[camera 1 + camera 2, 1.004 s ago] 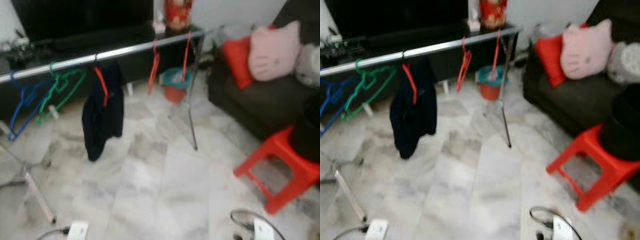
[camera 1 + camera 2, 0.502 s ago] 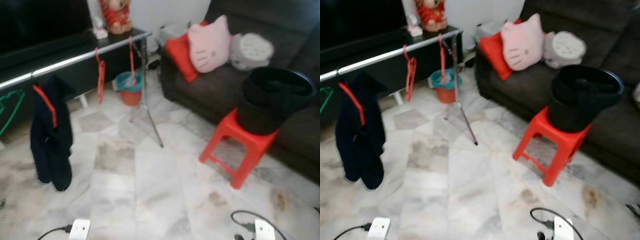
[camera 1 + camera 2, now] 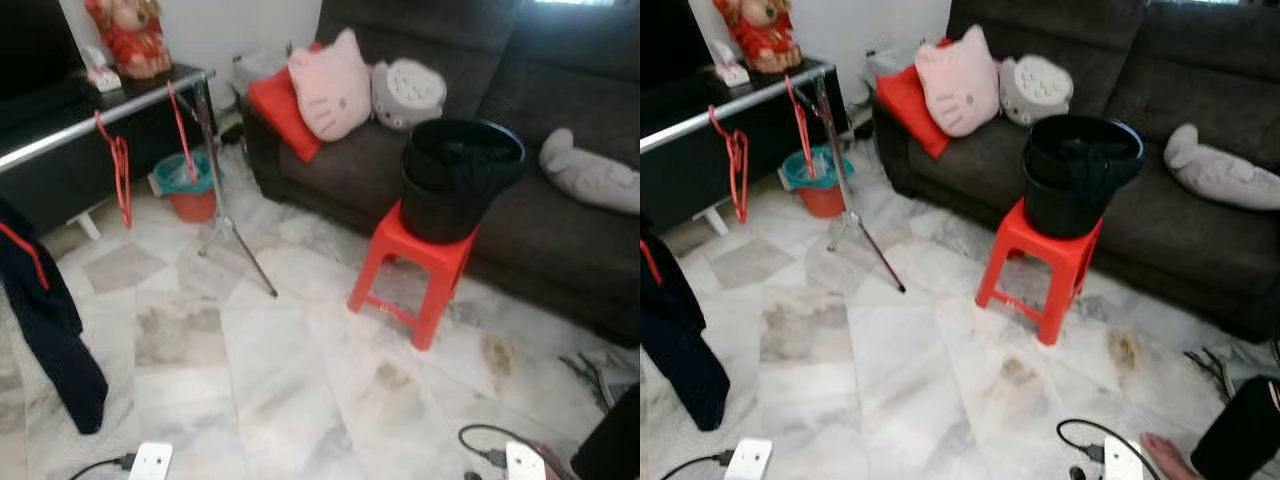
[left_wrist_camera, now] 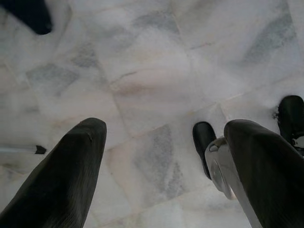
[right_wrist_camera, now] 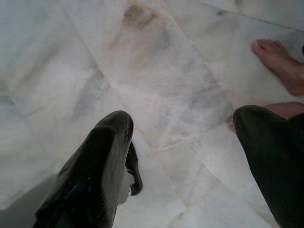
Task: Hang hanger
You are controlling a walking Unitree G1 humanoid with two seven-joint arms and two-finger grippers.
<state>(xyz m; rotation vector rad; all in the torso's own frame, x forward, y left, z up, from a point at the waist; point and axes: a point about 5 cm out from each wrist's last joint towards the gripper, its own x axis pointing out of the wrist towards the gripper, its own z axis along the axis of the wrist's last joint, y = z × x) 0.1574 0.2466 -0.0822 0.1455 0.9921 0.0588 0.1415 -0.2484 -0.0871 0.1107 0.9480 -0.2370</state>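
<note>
A silver clothes rail [image 3: 60,138] on a tripod stand runs along the left. Two red hangers [image 3: 122,170] hang from it, and a dark garment [image 3: 50,340] on a red hanger hangs at the far left edge. A black bucket [image 3: 458,175] stands on a red stool [image 3: 420,270] in front of the sofa; what it holds is hidden. My left gripper [image 4: 166,128] is open above the marble floor with nothing between its fingers. My right gripper [image 5: 184,118] is open too, also over bare floor.
A dark sofa [image 3: 560,230] with a pink cat pillow [image 3: 330,85] fills the back right. A teal and orange bucket [image 3: 188,190] sits under the rail. White boxes with cables are parts of my arms. A person's bare foot [image 5: 280,61] and black-clad leg [image 3: 1245,440] are close on my right.
The camera has swung to the right: the rail and garment have slid to the left edge, and the sofa, stool and bucket have come to the middle.
</note>
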